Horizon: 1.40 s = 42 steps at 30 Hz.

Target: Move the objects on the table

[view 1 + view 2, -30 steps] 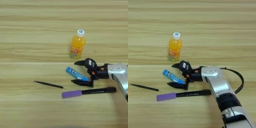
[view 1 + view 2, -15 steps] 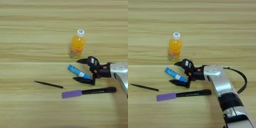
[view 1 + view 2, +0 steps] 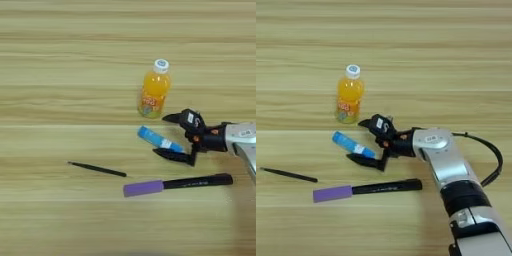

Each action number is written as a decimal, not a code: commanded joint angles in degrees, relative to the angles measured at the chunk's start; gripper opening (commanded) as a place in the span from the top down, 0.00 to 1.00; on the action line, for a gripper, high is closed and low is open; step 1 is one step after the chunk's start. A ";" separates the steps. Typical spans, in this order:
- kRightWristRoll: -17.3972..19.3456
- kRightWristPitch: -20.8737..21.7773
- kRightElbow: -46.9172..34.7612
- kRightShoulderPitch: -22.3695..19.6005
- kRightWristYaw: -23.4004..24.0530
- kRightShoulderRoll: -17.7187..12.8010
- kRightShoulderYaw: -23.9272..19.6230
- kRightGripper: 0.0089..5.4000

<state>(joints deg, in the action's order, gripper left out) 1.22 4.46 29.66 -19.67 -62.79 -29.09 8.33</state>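
Observation:
A small blue tube (image 3: 159,140) (image 3: 352,144) lies slanted on the wooden table (image 3: 60,75), its right end between the two black fingers of my right gripper (image 3: 165,136) (image 3: 360,140). The gripper is open, one finger above the tube and one below it. Below them lies a thick black marker (image 3: 197,181) (image 3: 387,187) with its purple cap (image 3: 143,188) (image 3: 332,193) on the left end. To the left, a thin black stick (image 3: 97,169) (image 3: 287,174) rests on the planks.
An orange juice bottle (image 3: 154,91) (image 3: 349,96) with a white cap stands just behind the tube and the gripper's upper finger. My silver forearm (image 3: 443,160) comes in from the lower right.
The gripper has drawn back to the right; the tube, which lay deeper between the fingers, now has only its right end between them. The tube has shifted slightly right too.

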 commanded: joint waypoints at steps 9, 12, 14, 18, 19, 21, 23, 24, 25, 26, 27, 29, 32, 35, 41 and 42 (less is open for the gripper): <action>-4.08 1.13 4.02 -3.73 5.52 -2.52 1.01 0.00; -4.23 1.06 5.14 -4.39 6.42 -2.38 1.12 0.00; -4.34 1.00 5.70 -4.75 7.09 -2.33 1.20 0.00; -4.39 0.68 6.96 -5.70 8.44 -2.12 1.23 0.00; -4.37 0.63 7.10 -5.82 8.55 -2.07 1.25 0.00; -4.26 0.68 7.29 -5.94 8.65 -2.05 1.34 0.00; -4.22 0.82 7.53 -6.04 8.68 -2.03 1.42 0.00; -4.23 0.87 7.70 -6.10 8.71 -1.98 1.45 0.00; -4.22 0.88 7.83 -6.14 8.73 -1.94 1.46 0.00; -4.23 0.87 7.96 -6.19 8.79 -1.89 1.47 0.00; -4.25 0.86 8.07 -6.24 8.85 -1.84 1.49 0.00; -4.30 0.82 8.39 -6.44 9.07 -1.76 1.48 0.00; -4.33 0.74 9.26 -7.02 9.65 -1.55 1.38 0.00; -4.35 0.79 10.01 -7.42 10.07 -1.46 1.45 0.00; -4.35 0.68 11.71 -8.49 11.40 -1.26 1.32 0.00; -4.21 0.69 11.68 -8.50 11.29 -1.25 1.33 0.00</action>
<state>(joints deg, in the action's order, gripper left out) 0.08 5.86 40.81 -26.89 -53.99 -28.69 9.22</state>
